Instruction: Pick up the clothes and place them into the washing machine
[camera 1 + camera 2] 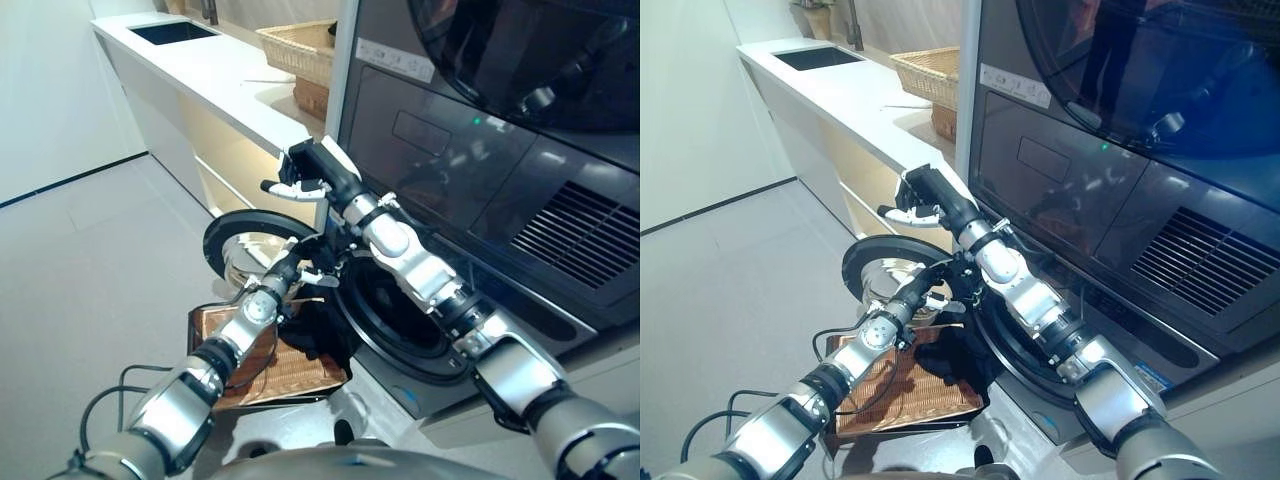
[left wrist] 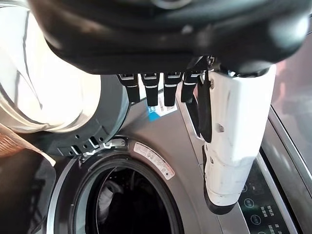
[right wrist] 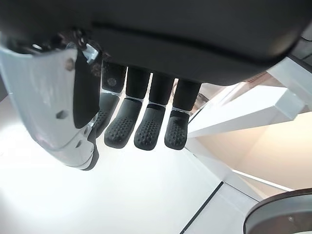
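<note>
In front of the washing machine's round opening [image 1: 395,310], the left hand [image 1: 312,268] hangs with its fingers open and nothing in them; its wrist view shows the dark fingers [image 2: 151,90] hanging straight beside the white-covered thumb [image 2: 234,141], and past them the dark drum mouth with a grey rubber-like ring around it. Higher up, by the machine's left edge, the right hand [image 1: 305,172] is held in the air, its ribbed, dotted fingertips [image 3: 146,131] half bent and loose, gripping nothing, with the white wall beyond.

The clothes [image 1: 315,335] are a dark, limp heap, black and creased, lying partly on a flat woven tray [image 1: 900,390] of brown wicker on the floor and bunched against the lower left of the opening. They lie just below the left hand, apart from it, and well below the right hand. Whether any cloth is already inside the drum cannot be told; the inside is black.

The round door [image 1: 245,250] stands swung open to the left, a dark ring around a shiny glass bowl. The washing machine [image 1: 1120,200] has a glossy dark-grey front with a slatted vent. To its left runs a smooth white countertop [image 1: 215,85] with a sunken sink [image 1: 172,32] and a woven basket [image 1: 300,50].
</note>
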{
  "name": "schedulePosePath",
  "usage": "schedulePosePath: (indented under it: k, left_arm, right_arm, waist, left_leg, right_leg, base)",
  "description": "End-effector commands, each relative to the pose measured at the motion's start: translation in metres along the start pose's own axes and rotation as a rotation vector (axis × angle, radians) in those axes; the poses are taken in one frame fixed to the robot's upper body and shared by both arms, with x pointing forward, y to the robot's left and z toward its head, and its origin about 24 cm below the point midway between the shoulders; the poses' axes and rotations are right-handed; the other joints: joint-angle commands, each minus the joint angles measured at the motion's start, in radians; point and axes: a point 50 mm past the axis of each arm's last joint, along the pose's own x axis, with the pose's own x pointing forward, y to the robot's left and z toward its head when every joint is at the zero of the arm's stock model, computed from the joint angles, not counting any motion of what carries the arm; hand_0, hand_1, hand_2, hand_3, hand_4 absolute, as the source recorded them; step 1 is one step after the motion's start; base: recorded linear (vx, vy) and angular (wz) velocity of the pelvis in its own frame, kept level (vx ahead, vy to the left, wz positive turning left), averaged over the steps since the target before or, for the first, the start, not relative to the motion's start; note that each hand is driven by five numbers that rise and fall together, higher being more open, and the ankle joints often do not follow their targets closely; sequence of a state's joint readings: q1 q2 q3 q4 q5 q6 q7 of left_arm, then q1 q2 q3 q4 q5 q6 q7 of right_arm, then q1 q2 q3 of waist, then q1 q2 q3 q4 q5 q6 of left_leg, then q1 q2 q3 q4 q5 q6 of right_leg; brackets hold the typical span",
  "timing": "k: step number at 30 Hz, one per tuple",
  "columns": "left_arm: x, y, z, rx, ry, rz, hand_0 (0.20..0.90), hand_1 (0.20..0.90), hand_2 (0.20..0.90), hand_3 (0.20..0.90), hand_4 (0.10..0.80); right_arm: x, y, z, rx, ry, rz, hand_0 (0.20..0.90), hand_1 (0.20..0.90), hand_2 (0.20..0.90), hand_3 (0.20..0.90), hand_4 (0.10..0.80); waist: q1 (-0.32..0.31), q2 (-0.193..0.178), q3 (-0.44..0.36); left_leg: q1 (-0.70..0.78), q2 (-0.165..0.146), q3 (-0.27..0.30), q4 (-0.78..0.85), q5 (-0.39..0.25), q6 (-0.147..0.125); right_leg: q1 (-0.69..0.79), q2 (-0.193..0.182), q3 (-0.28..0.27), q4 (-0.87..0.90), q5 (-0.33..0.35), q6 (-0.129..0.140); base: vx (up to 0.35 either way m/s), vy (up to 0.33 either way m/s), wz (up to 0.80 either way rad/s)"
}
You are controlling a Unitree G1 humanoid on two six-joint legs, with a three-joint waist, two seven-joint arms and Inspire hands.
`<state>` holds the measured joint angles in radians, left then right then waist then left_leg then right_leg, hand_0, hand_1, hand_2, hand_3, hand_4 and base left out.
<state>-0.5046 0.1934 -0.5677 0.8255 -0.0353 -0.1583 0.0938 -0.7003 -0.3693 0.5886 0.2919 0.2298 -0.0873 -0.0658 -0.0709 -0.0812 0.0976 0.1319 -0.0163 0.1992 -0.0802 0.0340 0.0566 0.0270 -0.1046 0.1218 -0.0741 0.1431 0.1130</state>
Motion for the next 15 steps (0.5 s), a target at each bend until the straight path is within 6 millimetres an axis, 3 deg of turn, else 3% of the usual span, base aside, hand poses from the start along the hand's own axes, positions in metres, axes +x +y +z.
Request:
schedulePosePath:
  k: [1,4,5,6,11,14,15]
  left_arm:
    - [0.013,0.013,0.027,0.018,-0.107,0.068,0.9,0.9,0.9,0.9,0.8]
    - [0.006,0.019,0.009,0.03,-0.053,0.083,0.9,0.9,0.9,0.9,0.8]
    - [0.006,0.019,0.008,0.03,-0.052,0.083,0.9,0.9,0.9,0.9,0.8]
    - [-0.004,0.021,-0.013,0.034,0.014,0.089,0.9,0.9,0.9,0.9,0.8]
    - [-0.042,0.027,-0.076,0.018,0.216,0.124,0.9,0.9,0.9,0.9,0.8]
    - [-0.065,0.029,-0.104,0.001,0.31,0.155,0.9,0.9,0.9,0.9,0.8]
    - [-0.065,0.029,-0.104,0.001,0.311,0.155,0.9,0.9,0.9,0.9,0.8]
  right_arm:
    - [0.004,-0.028,0.029,-0.085,-0.16,-0.144,0.9,0.9,0.9,0.9,0.8]
    - [-0.01,-0.044,0.002,-0.234,-0.035,-0.224,0.9,0.9,0.9,0.9,0.8]
    - [-0.01,-0.043,0.002,-0.235,-0.035,-0.225,0.9,0.9,0.9,0.9,0.8]
    - [-0.025,-0.052,-0.024,-0.288,0.074,-0.277,0.9,0.9,0.9,0.9,0.8]
    - [-0.068,-0.065,-0.078,-0.554,0.345,-0.298,0.9,0.9,0.9,0.9,0.8]
    - [-0.086,-0.066,-0.1,-0.701,0.455,-0.24,0.9,0.9,0.9,0.9,0.8]
    - [-0.086,-0.065,-0.1,-0.701,0.454,-0.239,0.9,0.9,0.9,0.9,0.8]
  waist:
    - [0.029,0.038,-0.104]
    - [0.03,0.042,-0.097]
    - [0.03,0.042,-0.098]
    - [0.033,0.045,-0.092]
    - [0.046,0.05,-0.083]
    - [0.06,0.052,-0.074]
    - [0.058,0.052,-0.075]
  left_leg:
    - [-0.022,-0.008,-0.052,0.016,-0.04,-0.049]
    - [-0.025,-0.009,-0.053,0.017,-0.041,-0.048]
    - [-0.025,-0.009,-0.053,0.017,-0.041,-0.048]
    - [-0.026,-0.009,-0.053,0.017,-0.041,-0.047]
    - [-0.033,-0.011,-0.062,0.019,-0.045,-0.044]
    - [-0.039,-0.014,-0.07,0.019,-0.046,-0.044]
    - [-0.039,-0.014,-0.071,0.019,-0.046,-0.044]
  right_leg:
    - [-0.018,0.027,-0.016,0.14,-0.121,0.007]
    - [-0.021,0.027,-0.017,0.142,-0.123,0.007]
    - [-0.021,0.027,-0.017,0.142,-0.123,0.007]
    - [-0.022,0.026,-0.017,0.141,-0.123,0.007]
    - [-0.025,0.023,-0.021,0.142,-0.129,0.008]
    - [-0.026,0.021,-0.028,0.141,-0.131,0.008]
    - [-0.026,0.02,-0.029,0.141,-0.131,0.008]
  base:
    - [0.0,0.0,0.0]
    - [0.0,0.0,0.0]
    - [0.0,0.0,0.0]
    - [0.0,0.0,0.0]
    - [0.0,0.0,0.0]
    - [0.0,0.0,0.0]
    - [0.016,0.007,0.06]
